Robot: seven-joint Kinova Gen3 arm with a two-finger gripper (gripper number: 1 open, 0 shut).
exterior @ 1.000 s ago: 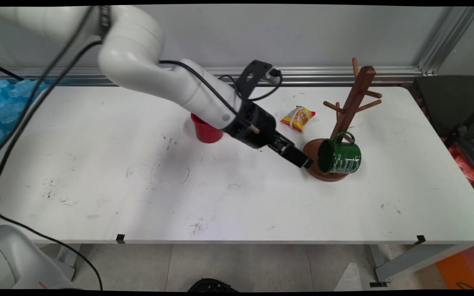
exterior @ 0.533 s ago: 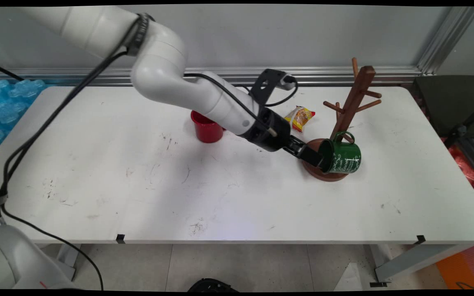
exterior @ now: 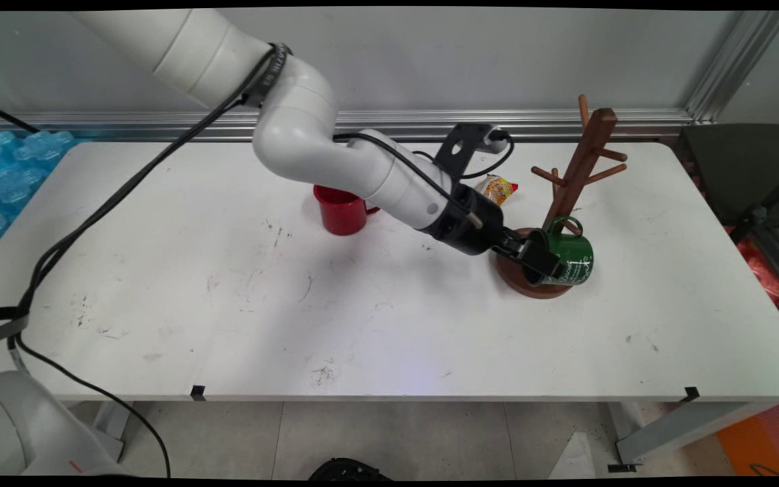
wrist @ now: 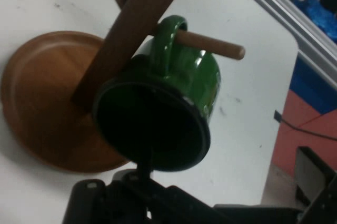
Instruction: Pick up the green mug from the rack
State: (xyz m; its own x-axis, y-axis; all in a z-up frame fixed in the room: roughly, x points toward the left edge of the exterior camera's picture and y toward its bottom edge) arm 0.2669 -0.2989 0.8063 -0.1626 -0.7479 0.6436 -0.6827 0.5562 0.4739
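Observation:
A green mug point(exterior: 572, 260) with white lettering hangs by its handle on a low peg of a brown wooden mug tree point(exterior: 582, 162). Its dark mouth faces left, over the tree's round base point(exterior: 518, 281). My gripper point(exterior: 542, 261) reaches in from the left, and its tip is at the mug's mouth, overlapping the rim. In the hand view the mug point(wrist: 202, 81) fills the centre with its mouth straight ahead of my gripper point(wrist: 151, 190). The peg point(wrist: 216, 45) passes through the handle beside the slanted stem point(wrist: 137, 23).
A red cup point(exterior: 339, 210) stands behind the arm, left of the tree. A yellow and red snack packet point(exterior: 500, 189) lies behind the wrist. Blue bubble wrap point(exterior: 4, 169) sits off the table's left end. A dark chair point(exterior: 741, 169) stands off the right end.
The arm has swung right, carrying the gripper from short of the tree's base up to the green mug's mouth. The mug still hangs on its peg.

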